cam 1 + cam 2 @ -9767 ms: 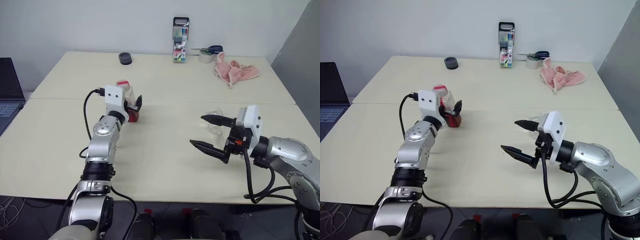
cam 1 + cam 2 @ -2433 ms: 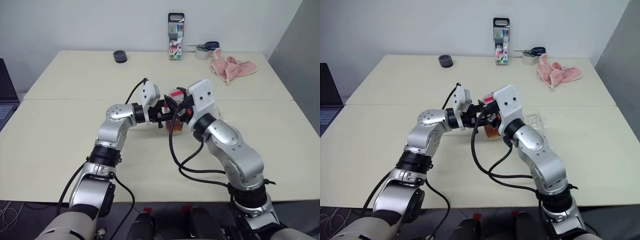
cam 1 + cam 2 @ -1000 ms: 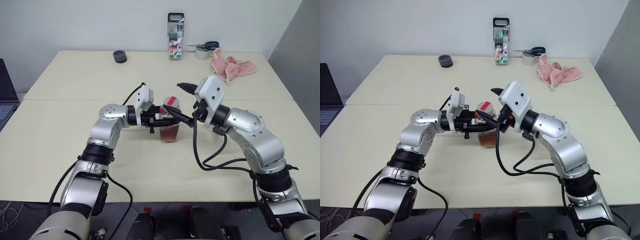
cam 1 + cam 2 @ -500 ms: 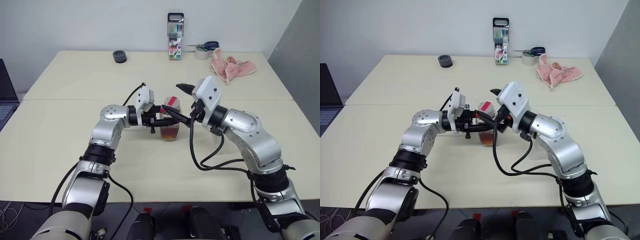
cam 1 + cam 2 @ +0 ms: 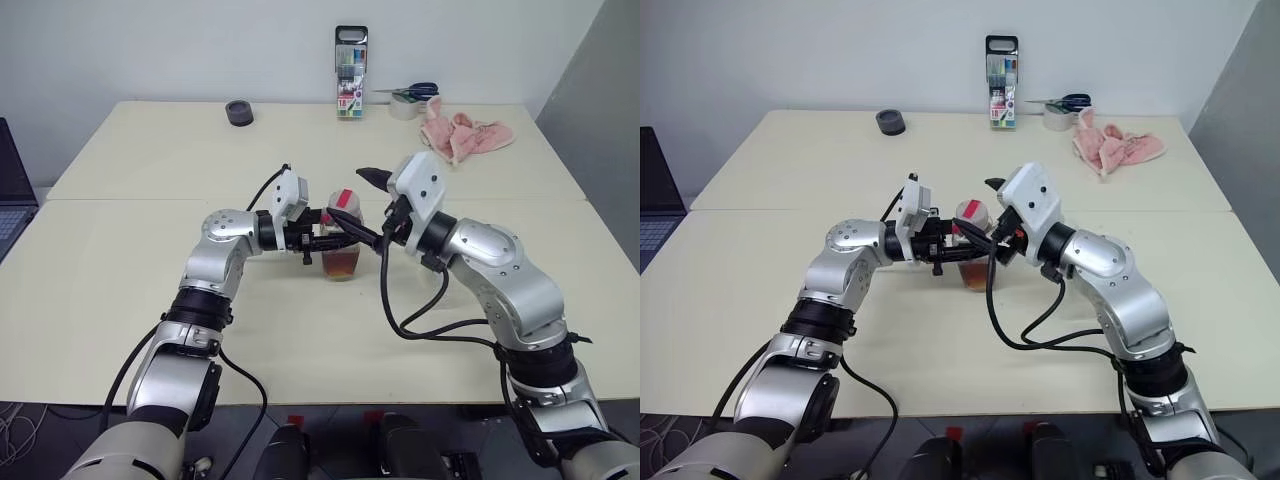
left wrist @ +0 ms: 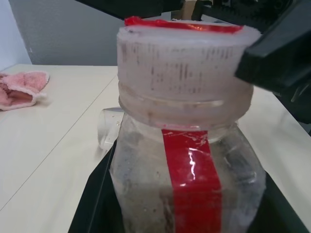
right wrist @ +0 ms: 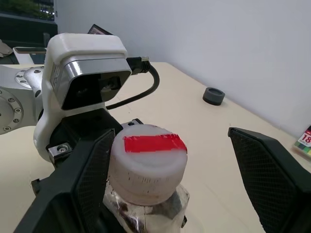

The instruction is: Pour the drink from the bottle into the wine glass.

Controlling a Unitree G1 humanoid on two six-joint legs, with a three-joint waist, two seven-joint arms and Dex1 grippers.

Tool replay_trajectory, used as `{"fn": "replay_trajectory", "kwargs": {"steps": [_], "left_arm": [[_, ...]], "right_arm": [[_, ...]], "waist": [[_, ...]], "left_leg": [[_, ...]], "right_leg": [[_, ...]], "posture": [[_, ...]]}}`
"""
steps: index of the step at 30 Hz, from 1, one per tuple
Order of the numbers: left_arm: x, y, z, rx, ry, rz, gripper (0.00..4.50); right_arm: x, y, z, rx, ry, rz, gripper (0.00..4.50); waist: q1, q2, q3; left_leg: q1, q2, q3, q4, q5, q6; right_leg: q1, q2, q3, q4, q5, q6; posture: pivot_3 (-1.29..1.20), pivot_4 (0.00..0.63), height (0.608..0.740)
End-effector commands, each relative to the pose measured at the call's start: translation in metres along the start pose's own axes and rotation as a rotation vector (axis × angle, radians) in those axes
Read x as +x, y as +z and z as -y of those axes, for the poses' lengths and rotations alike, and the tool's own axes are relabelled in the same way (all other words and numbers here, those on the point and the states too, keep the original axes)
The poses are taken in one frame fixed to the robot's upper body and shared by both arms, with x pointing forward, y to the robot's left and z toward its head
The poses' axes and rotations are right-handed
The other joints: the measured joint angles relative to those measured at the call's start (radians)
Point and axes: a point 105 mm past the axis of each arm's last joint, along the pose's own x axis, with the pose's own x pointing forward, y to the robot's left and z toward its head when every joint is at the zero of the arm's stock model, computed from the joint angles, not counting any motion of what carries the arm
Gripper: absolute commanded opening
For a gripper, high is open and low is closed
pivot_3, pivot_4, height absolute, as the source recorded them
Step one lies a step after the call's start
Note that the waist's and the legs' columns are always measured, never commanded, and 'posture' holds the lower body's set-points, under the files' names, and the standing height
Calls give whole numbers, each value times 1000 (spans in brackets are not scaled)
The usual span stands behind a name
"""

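Bottle (image 5: 341,243) clamped in level left end effector (image 5: 322,241); right end effector (image 7: 177,182) wide apart around cap (image 7: 147,162).

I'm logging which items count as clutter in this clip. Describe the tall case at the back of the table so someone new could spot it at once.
On the cream table, look to the far edge by the white wall. There the marker case stands upright, left of the tape roll and the pink cloth. It is the tallest thing there, clear, with a black handle and coloured pens inside.
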Motion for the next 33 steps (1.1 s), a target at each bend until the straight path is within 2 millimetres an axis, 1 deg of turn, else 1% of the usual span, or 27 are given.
{"fn": "replay_trajectory", "kwargs": {"steps": [1,4,9,12,15,17,19,24,29,33], "left_arm": [[-5,20,-4,70,4,39,1691],[-6,20,-5,71,7,37,1691],[-6,20,-6,64,5,34,1690],[-8,20,-7,60,-2,28,1690],[-8,22,-9,56,-14,24,1690],[-9,23,-10,49,-29,19,1690],[-9,24,-10,47,-39,15,1690],[-10,24,-10,48,-55,8,1690],[-9,24,-10,51,-61,6,1690],[-8,23,-8,54,-67,3,1690]], "right_arm": [[-15,6,20,-14,-94,1,3969],[-18,6,18,-3,-81,-2,3969],[-23,11,-1,24,28,5,3969],[-29,18,-15,40,121,21,3969],[-30,25,-19,42,146,38,3969],[-27,30,-21,43,151,53,3969],[-21,31,-20,41,129,66,3969],[-3,26,-8,-11,29,59,3969],[5,26,-7,-34,15,62,3969],[9,28,-1,-19,-17,71,3969]], "waist": [[0,0,0],[0,0,0],[1,0,0],[0,0,0],[0,0,0],[0,0,0],[0,0,0],[-1,0,0],[-1,0,0],[-1,0,0]], "left_leg": [[0,0,0,0,0,0],[0,0,0,0,0,1],[0,0,0,0,-1,2],[0,0,0,0,-1,2],[0,0,0,0,-1,2],[0,0,0,0,-1,2],[0,0,0,0,-1,2],[0,0,0,0,-1,2],[0,0,0,0,-1,1],[0,0,0,0,-1,1]], "right_leg": [[0,0,0,0,0,0],[0,0,0,0,0,0],[0,0,0,0,0,0],[0,0,0,0,0,0],[0,0,0,0,0,0],[0,0,0,0,0,0],[0,0,0,0,0,0],[0,0,0,0,0,0],[0,0,0,0,0,0],[0,0,0,0,0,0]], "posture": [[0,150,740],[0,150,740],[0,150,740],[0,150,740],[0,150,740],[0,150,740],[0,150,740],[0,150,740],[0,150,740],[0,150,740]]}}
